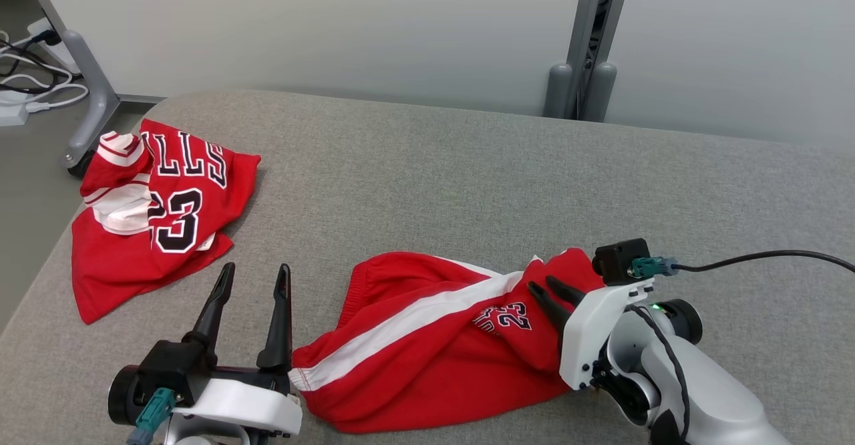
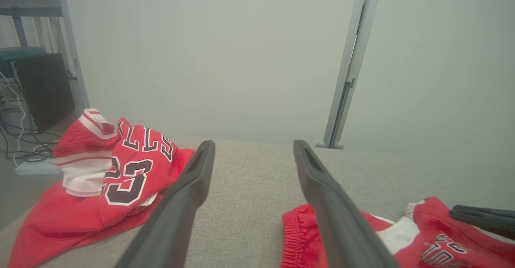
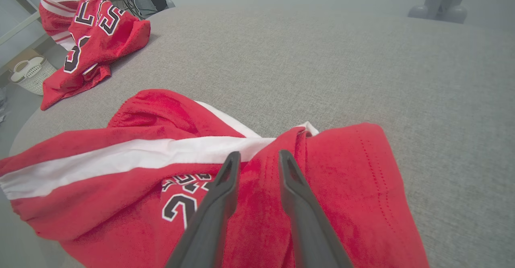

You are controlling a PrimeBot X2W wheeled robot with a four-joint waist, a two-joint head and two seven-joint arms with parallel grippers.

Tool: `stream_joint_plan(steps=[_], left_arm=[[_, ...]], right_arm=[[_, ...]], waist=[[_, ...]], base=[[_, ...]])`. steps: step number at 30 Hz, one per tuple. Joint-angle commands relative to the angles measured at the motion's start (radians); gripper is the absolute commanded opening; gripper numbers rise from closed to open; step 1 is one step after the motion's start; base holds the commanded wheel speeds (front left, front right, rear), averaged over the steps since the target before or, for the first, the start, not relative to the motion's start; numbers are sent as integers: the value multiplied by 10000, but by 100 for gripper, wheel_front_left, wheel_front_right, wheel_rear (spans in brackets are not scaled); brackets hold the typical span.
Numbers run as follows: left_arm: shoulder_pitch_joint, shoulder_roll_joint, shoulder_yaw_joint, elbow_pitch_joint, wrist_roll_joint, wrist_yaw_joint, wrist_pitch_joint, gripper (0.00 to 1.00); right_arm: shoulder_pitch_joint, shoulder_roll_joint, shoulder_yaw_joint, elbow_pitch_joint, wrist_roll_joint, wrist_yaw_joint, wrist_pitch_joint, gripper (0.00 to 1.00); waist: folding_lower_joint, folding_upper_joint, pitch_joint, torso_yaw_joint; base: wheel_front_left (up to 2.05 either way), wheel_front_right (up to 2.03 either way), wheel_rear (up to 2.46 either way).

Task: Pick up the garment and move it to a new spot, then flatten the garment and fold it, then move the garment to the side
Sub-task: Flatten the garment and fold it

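The garment under my right gripper is a pair of red shorts with a white side stripe and a "23" print. It lies crumpled at the front middle of the grey table. My right gripper hovers above the shorts' right end. Its fingers are a narrow gap apart, and a ridge of red cloth lies below them. My left gripper stands wide open just left of the shorts with nothing between its fingers. A second garment, a red "23" jersey, lies bunched at the table's far left.
The grey cloth-covered table has rounded corners, and the jersey reaches its left edge. A grey post stands behind the back edge. On the floor at the left are a frame leg, cables and a white basket.
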Motion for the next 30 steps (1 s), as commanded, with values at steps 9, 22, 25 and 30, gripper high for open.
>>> stream_joint_plan(steps=[9, 22, 25, 30], left_arm=[[-42, 34, 20, -18, -123, 88, -27, 100], [18, 32, -55, -59, -213, 147, -27, 100], [-45, 34, -132, -51, -274, 173, -27, 100], [-123, 34, -225, -14, -333, 172, -27, 100]], right_arm=[[-436, -201, 457, 387, 285, 1, -432, 0], [-745, -620, 1288, 484, 1142, 1, 1004, 100], [-774, -690, 1409, 481, 1599, 1, 1566, 100], [-937, -716, 1582, 373, 2019, 1, 1593, 0]], waist=[[0, 0, 22, -47], [0, 0, -10, -144], [0, 0, 19, -92], [0, 0, 69, 56]], base=[[0, 0, 0], [0, 0, 0], [0, 0, 0], [0, 0, 0]])
